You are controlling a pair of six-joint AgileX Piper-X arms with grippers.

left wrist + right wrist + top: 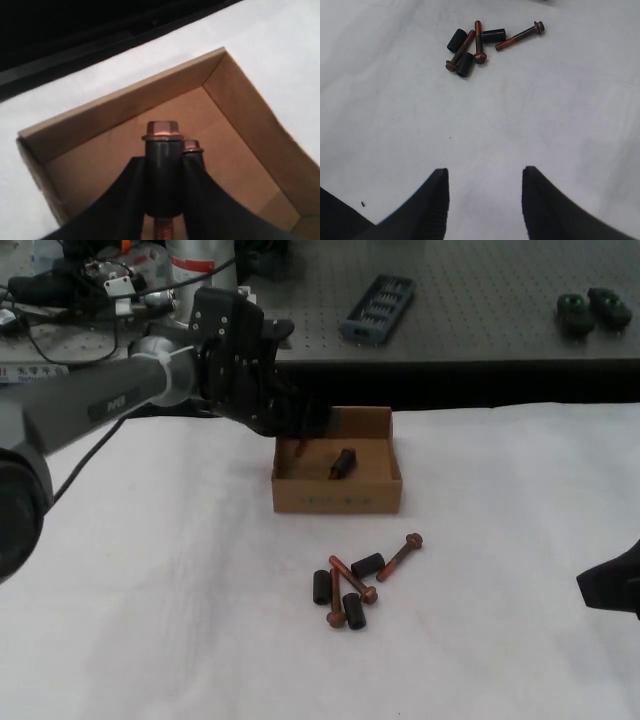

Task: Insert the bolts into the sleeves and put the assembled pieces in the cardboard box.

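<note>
Nothing legible is showing. Left arm (100, 400) is carrying pale lettering on its grey link, too small to read; cardboard box (337, 502) front is showing tiny unreadable marks.

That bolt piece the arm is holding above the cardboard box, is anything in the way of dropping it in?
Nothing visible blocks it. The left gripper holds the sleeved bolt over the open top of the box. One finished piece already lies on the box floor, with bare cardboard around it.
</note>
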